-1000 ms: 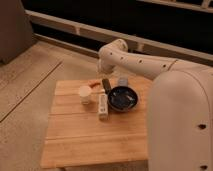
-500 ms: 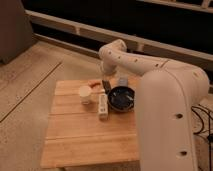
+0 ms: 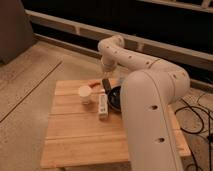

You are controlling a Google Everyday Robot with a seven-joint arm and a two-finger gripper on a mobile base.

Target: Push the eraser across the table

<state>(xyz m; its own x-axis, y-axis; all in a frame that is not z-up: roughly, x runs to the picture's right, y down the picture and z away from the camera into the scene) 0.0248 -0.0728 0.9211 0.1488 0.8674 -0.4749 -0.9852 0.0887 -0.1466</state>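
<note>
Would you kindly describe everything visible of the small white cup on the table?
The small white round cup stands upright, mouth open, on the light wooden plank table, towards its far side. It looks plain, possibly paper. Nothing else touches it. The dark bowl's handle shows behind it, towards the picture's right.

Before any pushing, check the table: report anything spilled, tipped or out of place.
Nothing stands out. The cup stands upright, the white eraser lies flat beside the dark bowl, and no spill shows on the table. The bowl's handle shows just behind the eraser.
</note>
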